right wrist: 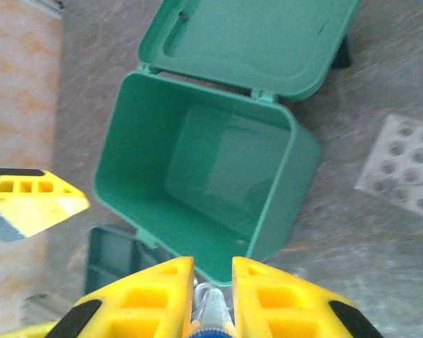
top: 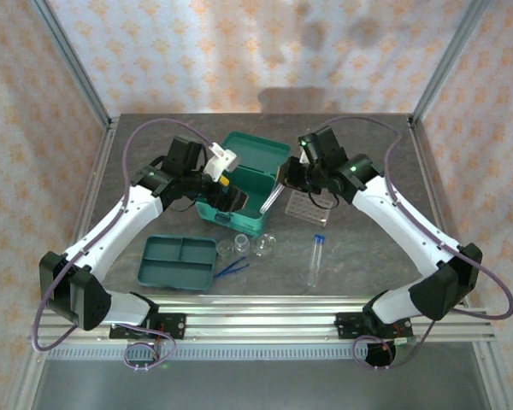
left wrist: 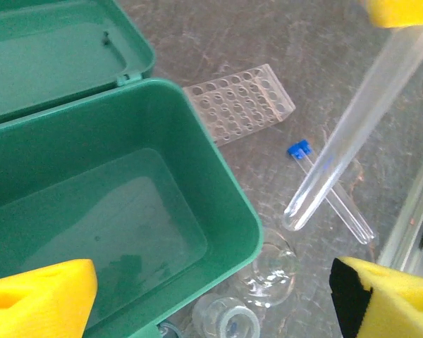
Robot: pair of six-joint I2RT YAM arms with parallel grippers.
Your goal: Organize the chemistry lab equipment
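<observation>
The right gripper (right wrist: 213, 285) has its jaws closed on the top end of a clear test tube (left wrist: 359, 120), which sits squeezed between the two yellow fingers (right wrist: 151, 296) in the right wrist view, with a bit of blue showing between them at the bottom edge; the tube hangs slanted below the jaws, its rounded end down, over the desk (top: 368, 248) just beside the right wall of the open teal case (top: 248, 175), between that case and the clear perforated rack (top: 308, 205); the left gripper (top: 222, 184) hovers at the near left part of the case, its jaws spread wide with nothing between them, and its yellow pads (left wrist: 39, 299) frame the empty inside of the case in the left wrist view; a second test tube (top: 315, 259) with a blue cap lies flat on the desk, nearer the arms than the rack and well apart from both sets of jaws; three small glass vessels (top: 263, 245) stand side by side just in front of the case; the blue tweezers (top: 232, 267) lie just nearer than the vessels, and the flat teal divided tray (top: 179, 262) rests to their left
</observation>
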